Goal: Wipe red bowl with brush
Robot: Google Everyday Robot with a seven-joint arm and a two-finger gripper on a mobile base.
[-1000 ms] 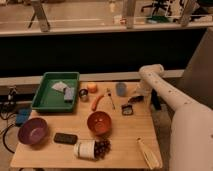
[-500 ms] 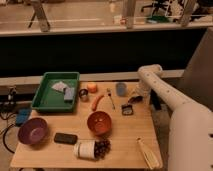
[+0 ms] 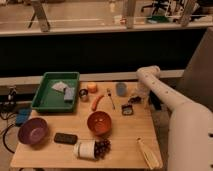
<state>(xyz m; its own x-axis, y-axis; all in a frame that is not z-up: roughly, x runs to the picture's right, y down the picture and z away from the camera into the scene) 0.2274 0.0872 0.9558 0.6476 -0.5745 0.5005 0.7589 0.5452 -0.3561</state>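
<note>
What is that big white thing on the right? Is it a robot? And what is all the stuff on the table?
Yes, the white thing is a robot's arm. It reaches over the right side of a wooden table. At its tip is the gripper, the part it grabs with. It hangs low over the table's far right corner, beside a small dark thing that may be the brush. I cannot tell whether it holds anything.

There is only one camera, and it looks down on the table from the near side.

On the table are a red bowl in the middle, a purple bowl on the left, a green tray at the back, a carrot and a grey-blue cup. The robot's job is to wipe the red bowl with a brush.
</note>
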